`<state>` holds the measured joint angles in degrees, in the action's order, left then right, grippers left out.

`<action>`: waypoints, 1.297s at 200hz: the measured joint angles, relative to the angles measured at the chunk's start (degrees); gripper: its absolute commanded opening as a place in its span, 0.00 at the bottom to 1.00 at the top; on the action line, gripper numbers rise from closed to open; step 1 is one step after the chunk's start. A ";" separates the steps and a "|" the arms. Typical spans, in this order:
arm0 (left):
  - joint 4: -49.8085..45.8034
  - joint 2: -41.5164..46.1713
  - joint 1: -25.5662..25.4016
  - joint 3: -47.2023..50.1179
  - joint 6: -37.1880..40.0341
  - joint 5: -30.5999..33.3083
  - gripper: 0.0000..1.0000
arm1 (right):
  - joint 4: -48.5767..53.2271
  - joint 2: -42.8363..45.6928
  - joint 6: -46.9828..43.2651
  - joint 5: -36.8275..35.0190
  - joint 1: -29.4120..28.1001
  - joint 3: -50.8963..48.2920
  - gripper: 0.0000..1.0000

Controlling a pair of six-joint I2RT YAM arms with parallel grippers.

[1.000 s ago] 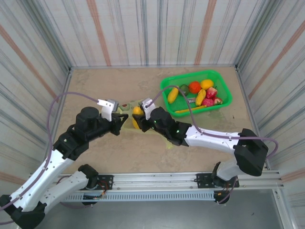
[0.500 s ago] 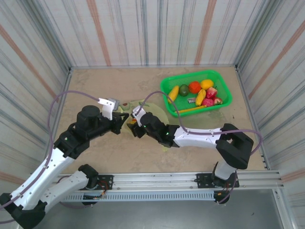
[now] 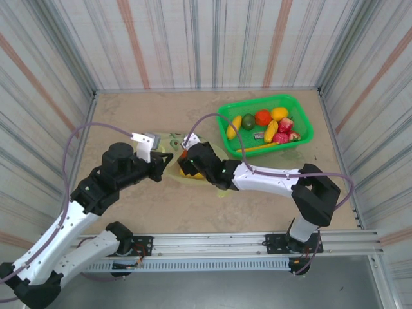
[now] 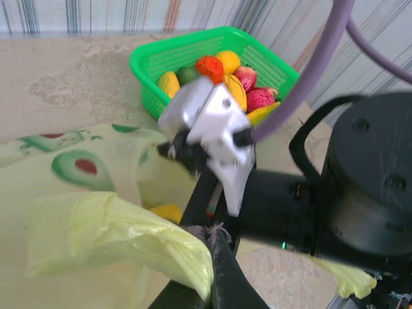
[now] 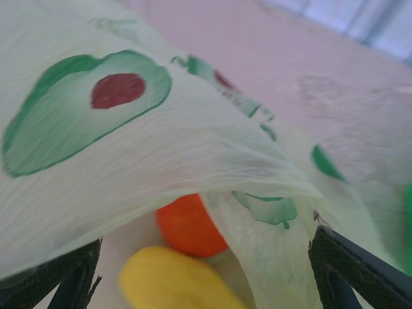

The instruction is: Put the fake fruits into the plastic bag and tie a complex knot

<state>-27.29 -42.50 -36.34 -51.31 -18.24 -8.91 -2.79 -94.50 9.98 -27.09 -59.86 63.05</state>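
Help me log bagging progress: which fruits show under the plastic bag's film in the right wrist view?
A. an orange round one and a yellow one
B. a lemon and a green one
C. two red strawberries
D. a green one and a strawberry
A: under the lifted film of the plastic bag, an orange round fruit lies next to a yellow fruit, in front of the open right claw.

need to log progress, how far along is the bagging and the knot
Done: an orange fruit and a yellow fruit lie inside the bag.
In hand: the left gripper pinches the bag's edge, holding the mouth up; the right gripper is open at that mouth.
Left: a pile of fruits sits in the basket, and with the mouth open, no knot is tied.
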 measured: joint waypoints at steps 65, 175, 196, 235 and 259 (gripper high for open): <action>0.00 0.17 0.00 0.09 -0.02 -0.24 0.00 | 8.52 1.01 -0.04 -3.98 6.64 7.63 0.87; 0.04 0.09 -0.02 0.57 -2.64 -2.14 0.00 | 11.15 12.70 5.42 33.29 10.49 7.13 0.82; 0.04 0.07 -0.04 0.55 -3.54 -2.01 0.00 | 10.64 17.00 9.09 36.17 14.67 6.34 0.81; -0.04 -1.05 -0.07 0.55 -5.31 -1.95 0.00 | 16.46 17.11 15.63 31.98 26.18 8.41 0.81; -0.59 -2.21 -0.07 0.55 -6.10 -1.95 0.00 | 22.86 9.64 21.40 28.22 32.72 12.94 0.77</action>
<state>-27.88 -44.71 -36.40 -50.76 -24.34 -10.85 20.08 -84.86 31.38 1.13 -27.14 75.99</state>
